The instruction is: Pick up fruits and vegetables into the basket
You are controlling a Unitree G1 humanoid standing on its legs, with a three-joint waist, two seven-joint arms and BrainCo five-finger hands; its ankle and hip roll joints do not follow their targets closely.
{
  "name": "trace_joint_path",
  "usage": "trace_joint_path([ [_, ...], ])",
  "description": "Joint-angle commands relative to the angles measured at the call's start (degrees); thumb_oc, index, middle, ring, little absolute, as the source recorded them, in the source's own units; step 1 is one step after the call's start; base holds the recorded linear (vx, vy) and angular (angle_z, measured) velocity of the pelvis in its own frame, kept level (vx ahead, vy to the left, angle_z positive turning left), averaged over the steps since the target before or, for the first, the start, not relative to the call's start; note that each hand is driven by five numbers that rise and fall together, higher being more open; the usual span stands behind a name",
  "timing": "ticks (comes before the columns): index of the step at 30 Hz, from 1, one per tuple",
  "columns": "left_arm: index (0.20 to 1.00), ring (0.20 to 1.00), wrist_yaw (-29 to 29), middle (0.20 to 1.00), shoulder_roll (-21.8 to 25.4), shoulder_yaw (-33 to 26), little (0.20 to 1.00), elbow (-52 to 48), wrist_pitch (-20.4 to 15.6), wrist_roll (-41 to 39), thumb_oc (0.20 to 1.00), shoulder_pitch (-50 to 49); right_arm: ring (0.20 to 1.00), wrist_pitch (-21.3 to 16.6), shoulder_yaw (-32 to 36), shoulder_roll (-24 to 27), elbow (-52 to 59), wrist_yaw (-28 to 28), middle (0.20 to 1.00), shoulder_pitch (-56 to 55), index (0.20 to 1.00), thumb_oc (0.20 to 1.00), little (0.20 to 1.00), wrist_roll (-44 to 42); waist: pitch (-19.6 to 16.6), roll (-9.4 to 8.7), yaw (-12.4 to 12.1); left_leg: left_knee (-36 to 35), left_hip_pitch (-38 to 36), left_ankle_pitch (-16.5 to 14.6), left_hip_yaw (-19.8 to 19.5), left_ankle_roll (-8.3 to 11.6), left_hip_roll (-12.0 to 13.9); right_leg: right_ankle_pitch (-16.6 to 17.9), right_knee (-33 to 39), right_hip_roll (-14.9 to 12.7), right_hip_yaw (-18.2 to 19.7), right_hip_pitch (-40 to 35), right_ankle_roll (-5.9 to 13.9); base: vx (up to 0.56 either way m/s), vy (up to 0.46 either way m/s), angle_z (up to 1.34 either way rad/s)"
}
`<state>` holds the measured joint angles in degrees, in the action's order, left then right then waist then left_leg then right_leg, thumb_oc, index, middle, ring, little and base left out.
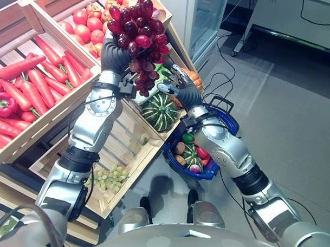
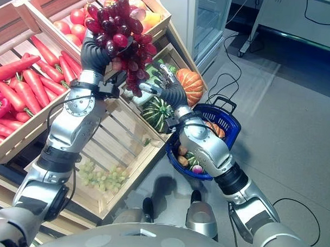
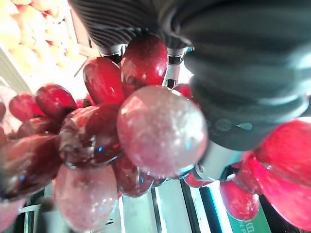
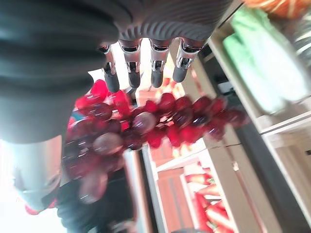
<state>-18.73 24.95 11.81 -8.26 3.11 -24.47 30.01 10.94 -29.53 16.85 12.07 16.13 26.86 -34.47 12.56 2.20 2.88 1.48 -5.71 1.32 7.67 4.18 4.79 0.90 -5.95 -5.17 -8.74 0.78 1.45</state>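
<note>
In the left eye view the left hand [image 1: 114, 52] is raised in front of the wooden produce stand [image 1: 57, 117], its fingers curled round the top of a bunch of red grapes [image 1: 140, 38] that hangs from it in the air above the stand's lower crates. The right hand [image 1: 182, 86] is just beside the bottom of the bunch, fingers straight and spread, with nothing in it. Below that arm, on the floor against the stand, sits the blue basket [image 1: 230, 124] with several vegetables in it. On the stand, red peppers fill the crate left of the grapes, tomatoes [image 1: 84, 24] lie in the one behind, a striped green squash [image 1: 160, 111] sits below the bunch, and green grapes [image 1: 111, 177] lie in the lowest crate. In the right eye view an orange pumpkin [image 2: 191, 85] shows just beyond the right hand. In the left wrist view the red grapes press against the curled fingers [image 3: 171, 65] of that hand. In the right wrist view the right hand's fingers [image 4: 131, 73] are extended, apart from the bunch hanging past them.
</note>
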Motion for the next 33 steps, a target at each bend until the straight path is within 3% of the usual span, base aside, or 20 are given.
trace_joint_path([
  [1,0.2,0.2,-0.6,0.2,0.2,-1.7,0.2,-3.0,-2.2,4.8,0.2,2.2,1.0,-4.7,2.6,-3.6,5.6,-1.9,1.0,4.8,1.0,1.0,1.0,1.9,-2.0,-1.19,-1.1,2.4,0.2,-4.1,-0.9,-2.26,-3.3,-6.0,-2.1,-1.8,-0.9,-4.4,3.03,0.0,0.0,0.0],
  [15,0.2,0.2,0.9,0.2,-1.2,0.2,0.2,-0.8,-0.6,5.1,0.2,0.6,1.0,-3.4,1.3,-4.3,8.0,-2.8,1.0,5.7,1.0,1.0,1.0,-2.0,-1.7,-1.67,-1.4,2.9,0.2,-4.1,-0.8,-2.37,-3.0,-6.1,-2.4,-1.6,-1.0,-4.5,2.94,0.0,0.0,0.0],
  [26,0.2,0.2,-0.4,0.2,-2.7,2.6,0.2,-2.3,-1.2,5.0,0.2,1.1,1.0,-2.6,-0.3,-5.2,6.1,0.3,1.0,5.5,1.0,1.0,1.0,1.7,-1.0,-1.74,-1.5,2.8,0.2,-4.0,-0.9,-2.55,-3.1,-6.1,-2.3,-1.5,-1.1,-4.4,2.97,0.0,0.0,0.0],
  [33,0.2,0.2,-2.0,0.2,-3.2,4.6,0.2,-4.1,1.5,6.7,0.2,3.6,1.0,-1.3,-1.0,-6.0,5.5,2.9,1.0,7.1,1.0,1.0,1.0,1.2,-0.4,-1.96,-1.5,3.1,0.7,-4.1,-1.0,-2.58,-3.2,-6.1,-2.6,-1.4,-1.0,-4.0,3.15,0.0,0.0,0.0],
])
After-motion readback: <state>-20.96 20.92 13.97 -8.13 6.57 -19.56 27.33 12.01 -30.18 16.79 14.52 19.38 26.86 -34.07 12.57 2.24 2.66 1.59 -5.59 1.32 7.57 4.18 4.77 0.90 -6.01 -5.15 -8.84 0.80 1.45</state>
